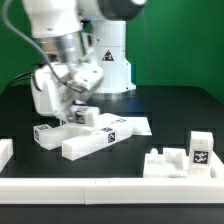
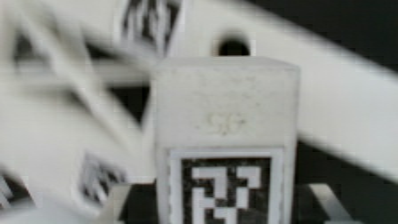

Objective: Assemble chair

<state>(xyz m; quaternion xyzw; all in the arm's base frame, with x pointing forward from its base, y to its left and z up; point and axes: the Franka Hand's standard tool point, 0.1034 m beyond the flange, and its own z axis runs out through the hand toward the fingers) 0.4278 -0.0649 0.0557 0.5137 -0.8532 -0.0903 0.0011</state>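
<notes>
**Hand clamped on 1 tagged chair block**

My gripper is partly closed on 1 white chair block, its tag facing the blurred wrist view. Just below lie several more chair parts, a tagged bar and short blocks, beside the marker board. 2 others, a notched piece and a tagged piece, sit well apart at the exterior view's right. A white rail edges the front, and the black table lies open between

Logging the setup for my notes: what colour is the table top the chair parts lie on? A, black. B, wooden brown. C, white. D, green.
A: the table top shows black all around the white chair parts.
</notes>
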